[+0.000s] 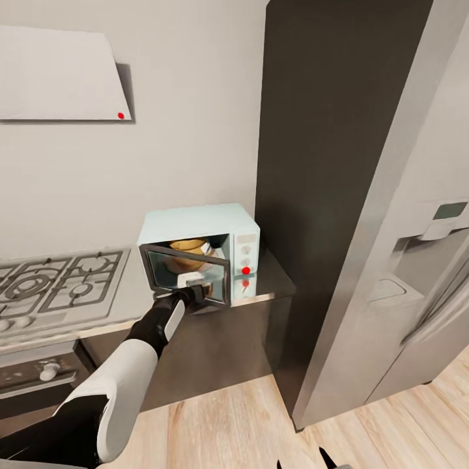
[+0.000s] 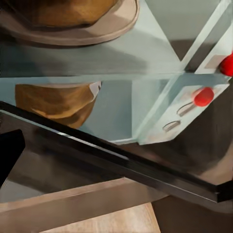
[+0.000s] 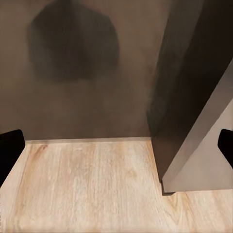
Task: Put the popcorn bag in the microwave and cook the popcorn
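One microwave (image 1: 198,251), one popcorn bag (image 1: 187,254), one stovetop (image 1: 58,283), one refrigerator (image 1: 404,260).

The tabletop (image 1: 130,296) is a smooth light grey slab running along the wall above dark cabinet fronts. A gas hob (image 1: 55,283) with grey grates is set into it at the left, and the pale blue-white microwave (image 1: 195,225) stands on it at the right end, close to the tall dark panel (image 1: 326,163).

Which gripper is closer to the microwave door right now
Left. The left gripper is at the microwave door, by its lower edge. The right gripper hangs low over the wooden floor, away from the microwave.
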Tool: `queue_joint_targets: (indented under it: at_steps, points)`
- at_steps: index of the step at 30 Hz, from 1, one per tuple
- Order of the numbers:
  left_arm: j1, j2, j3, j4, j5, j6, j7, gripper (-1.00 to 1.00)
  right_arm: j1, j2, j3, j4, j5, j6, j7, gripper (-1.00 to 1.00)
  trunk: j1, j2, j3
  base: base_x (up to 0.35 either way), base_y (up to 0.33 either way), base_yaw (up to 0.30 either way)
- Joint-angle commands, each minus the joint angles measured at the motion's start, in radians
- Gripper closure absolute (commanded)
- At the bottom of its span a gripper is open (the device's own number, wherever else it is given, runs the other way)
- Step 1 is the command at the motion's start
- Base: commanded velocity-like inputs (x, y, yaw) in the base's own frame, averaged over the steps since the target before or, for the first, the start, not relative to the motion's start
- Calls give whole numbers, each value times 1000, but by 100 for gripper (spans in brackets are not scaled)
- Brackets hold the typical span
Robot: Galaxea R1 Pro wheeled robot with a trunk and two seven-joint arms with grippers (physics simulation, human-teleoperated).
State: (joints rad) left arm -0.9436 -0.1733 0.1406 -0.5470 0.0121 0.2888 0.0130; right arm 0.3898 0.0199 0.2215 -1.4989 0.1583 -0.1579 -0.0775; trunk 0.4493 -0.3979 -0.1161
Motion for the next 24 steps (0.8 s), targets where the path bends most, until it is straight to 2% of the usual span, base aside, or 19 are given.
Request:
queue_joint_targets:
  at_steps: [1,5,12,17,24]
  points:
    - [0,-1,4,-2,2,2,1,-100,0,0,1,0,10,0,-7,-100,1,-2,-2,12,0,0]
    - [0,-1,5,-2,2,-4,1,-100,0,-1,2,4,10,0,-7,-100,1,-2,-2,17,-8,0]
    - [3,-1,4,-2,2,-5,1,-100,-1,0,6,24,12,0,-7,-100,1,-2,-2,150,-126,0]
    - [8,-1,4,-2,2,-6,1,-100,-1,-1,32,30,12,0,-7,-100,1,-2,-2,22,-6,0]
    - [8,-1,4,-2,2,-7,1,-100,0,-1,37,31,12,0,-7,-100,1,-2,-2,252,0,0]
